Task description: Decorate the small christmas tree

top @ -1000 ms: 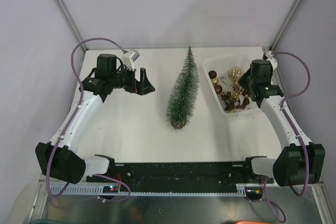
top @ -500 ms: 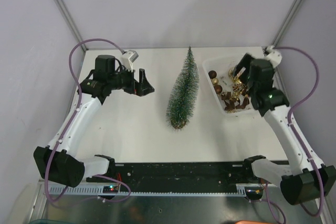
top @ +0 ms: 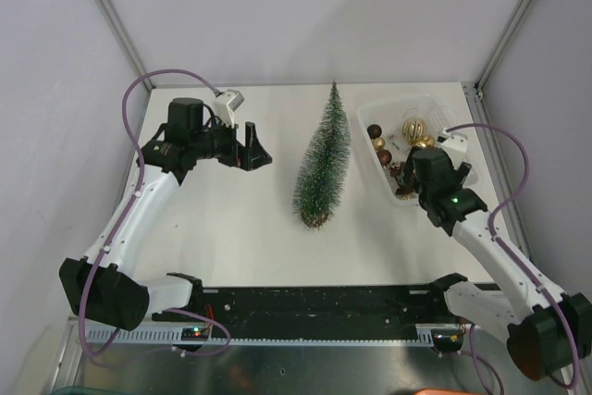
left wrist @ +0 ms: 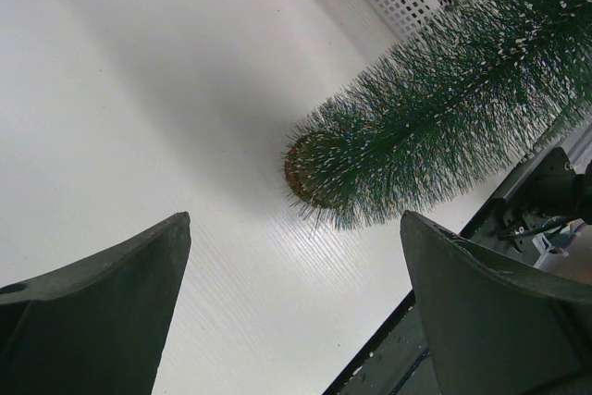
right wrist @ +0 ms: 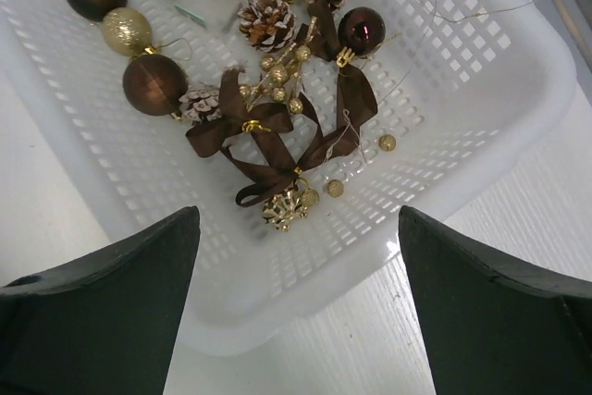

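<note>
We look down on a white tabletop [top: 240, 228] with two arms mounted at its near edge. The tree [top: 323, 168], a slim dark green cone with frosted bristles, sits in the middle of the tabletop, between the two arms. In the overhead view its brown base is toward the arms and its tip points to the far edge. It stands upright.

The left pincer [top: 256, 147] hangs to the left of the tree, near it but not touching. Its jaws are spread wide with nothing between them. In the left wrist view, the tree's base and lower bristles show in the gap.

A white lattice basket [right wrist: 518, 90] sits to the right of the tree, near the far right corner. It holds brown baubles [right wrist: 154, 83], gold baubles [right wrist: 127, 30], frosted pine cones [right wrist: 265, 21] and brown ribbon bows [right wrist: 268, 136].

The right pincer [top: 404, 178] is over the basket's near edge. Its jaws are also wide apart and empty, with the ornaments lying below and clear of the fingers.
</note>
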Motion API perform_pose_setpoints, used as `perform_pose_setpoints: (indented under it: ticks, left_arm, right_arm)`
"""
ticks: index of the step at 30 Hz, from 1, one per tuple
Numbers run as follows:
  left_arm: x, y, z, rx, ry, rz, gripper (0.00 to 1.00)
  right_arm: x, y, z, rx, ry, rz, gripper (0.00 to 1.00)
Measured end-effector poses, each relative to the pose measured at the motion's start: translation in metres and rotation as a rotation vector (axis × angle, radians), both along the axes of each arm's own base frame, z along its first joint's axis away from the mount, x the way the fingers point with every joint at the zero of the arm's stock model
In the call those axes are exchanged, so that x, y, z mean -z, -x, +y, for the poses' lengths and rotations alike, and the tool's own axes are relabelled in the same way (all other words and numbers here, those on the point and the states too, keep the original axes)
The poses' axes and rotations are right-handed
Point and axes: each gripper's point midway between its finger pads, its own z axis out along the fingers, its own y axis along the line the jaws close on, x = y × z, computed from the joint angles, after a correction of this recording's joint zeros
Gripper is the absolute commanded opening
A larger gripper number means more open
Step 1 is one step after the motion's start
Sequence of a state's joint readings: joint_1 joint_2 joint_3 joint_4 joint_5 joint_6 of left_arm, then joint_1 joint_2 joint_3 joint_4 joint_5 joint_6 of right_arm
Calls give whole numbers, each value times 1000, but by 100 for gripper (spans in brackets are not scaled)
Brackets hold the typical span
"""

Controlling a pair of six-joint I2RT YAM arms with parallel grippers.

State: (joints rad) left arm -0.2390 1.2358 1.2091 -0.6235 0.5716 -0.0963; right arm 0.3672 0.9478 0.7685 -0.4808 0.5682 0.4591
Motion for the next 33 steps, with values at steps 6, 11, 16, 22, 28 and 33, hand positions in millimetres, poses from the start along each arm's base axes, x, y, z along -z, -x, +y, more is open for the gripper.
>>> perform_pose_setpoints:
  ticks: [6, 11, 16, 22, 28, 33]
  left_arm:
    - [0, 0, 0, 0, 0, 0, 100]
    - [0, 0, 0, -1, -1, 0, 100]
    - [0, 0, 0, -1, -2, -1, 100]
    - [2, -1, 0, -2, -4, 2, 100]
    - [9, -5, 1, -6, -14, 22, 100]
    - [16, -8, 1, -6, -27, 37, 100]
  right_arm:
    - [20, -20, 1, 34, 55, 33, 92]
    - [-2, -40, -9, 71, -37, -40, 92]
    - [-67, -86, -48, 175, -177, -210, 88]
    - [-65, -159, -46, 155, -246, -211, 80]
    - [16, -189, -50, 186, -303, -42, 75]
    - [30, -215, -59, 227, -317, -14, 71]
